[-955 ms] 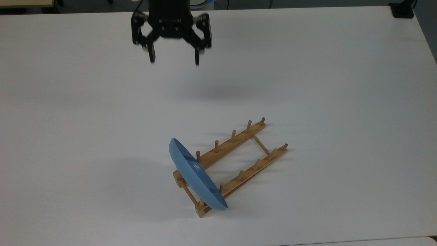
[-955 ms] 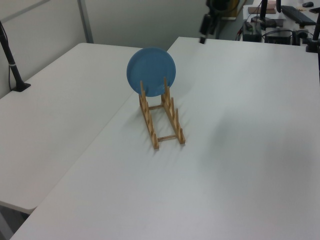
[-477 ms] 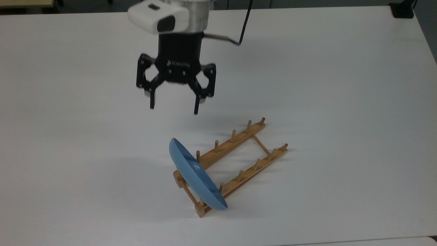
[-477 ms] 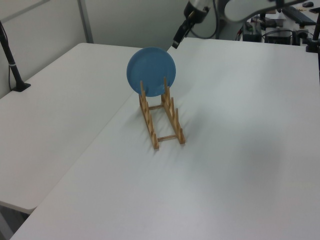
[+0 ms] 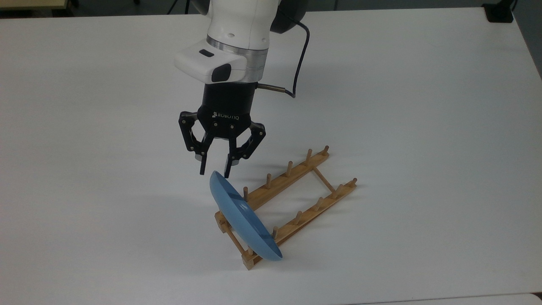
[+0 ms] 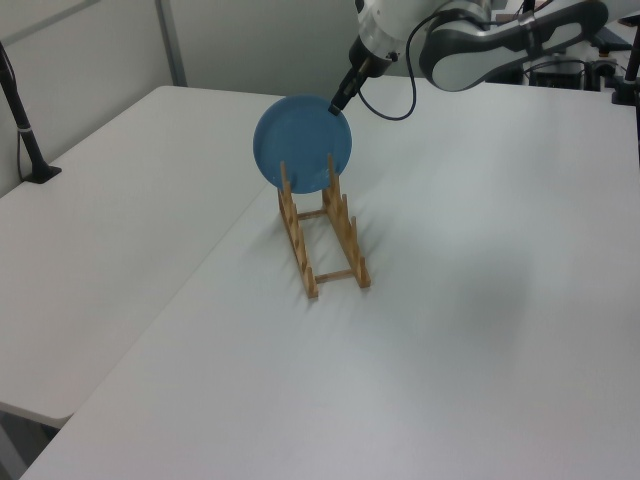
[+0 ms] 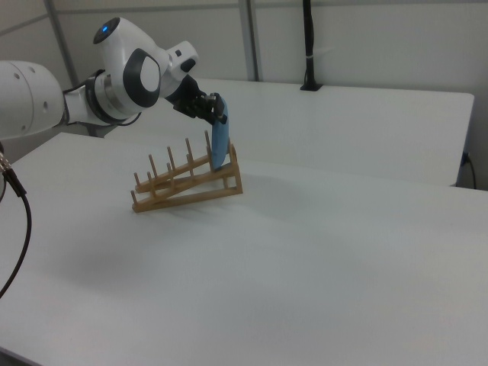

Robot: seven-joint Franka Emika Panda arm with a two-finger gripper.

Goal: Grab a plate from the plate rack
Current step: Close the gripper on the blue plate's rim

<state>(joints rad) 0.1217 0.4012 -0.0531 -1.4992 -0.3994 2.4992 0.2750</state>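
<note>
Down and in from the far edge within the last second, gripper (image 5: 214, 173) now right over the plate (image 5: 243, 220) at its 12 o'clock rim in the top view, so the reach looks nearly done and the pinch comes next (probably). Jaws narrowed but still parted, straddling the top edge, nothing clamped yet. Plate standing on edge in the end slot of the plate rack (image 5: 296, 199).

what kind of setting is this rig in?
Likely a robotics lab or office workspace: plain white tables pushed together, partition walls, and cluttered desks with cables behind the arm.
</note>
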